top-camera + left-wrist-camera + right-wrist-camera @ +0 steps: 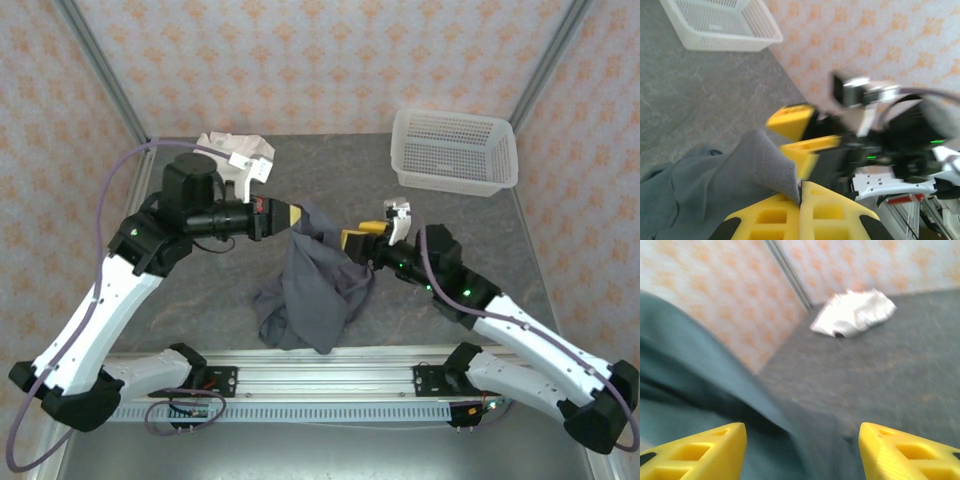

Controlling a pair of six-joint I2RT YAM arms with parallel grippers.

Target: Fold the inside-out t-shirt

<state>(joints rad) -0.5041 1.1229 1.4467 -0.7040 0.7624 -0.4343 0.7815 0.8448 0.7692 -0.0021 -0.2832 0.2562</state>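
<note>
The white plastic basket (455, 178) stands upright at the far right corner of the tabletop (200, 295). From above, its perforated floor and walls are plain to see right across (a shallow tub with a flared rim).

The inside-out t-shirt (310, 285) is nowhere near it. It sits out in the middle of the tabletop, a dark slate-grey mass with its upper edge lifted. The rest hangs in loose folds down to a bunched pile close to the near edge.

The left gripper (292, 215) is clamped on that raised edge. Seen from its own wrist, the yellow fingers (765, 217) are pressed tight together. A stitched corner of the grey cloth is pinched in the seam between them.

The right gripper (362, 238) is just beside the shirt on its right side, level with the lifted part, with its jaws spread and nothing in them. From that wrist, the two yellow fingertips (715, 445) stand wide apart, and blurred grey fabric lies low between and beyond them. Whether they brush the cloth I cannot tell.

A cream-white garment (235, 152) lies crumpled at the back left of the tabletop, behind the left arm. It is well apart from both the shirt and the basket.
</note>
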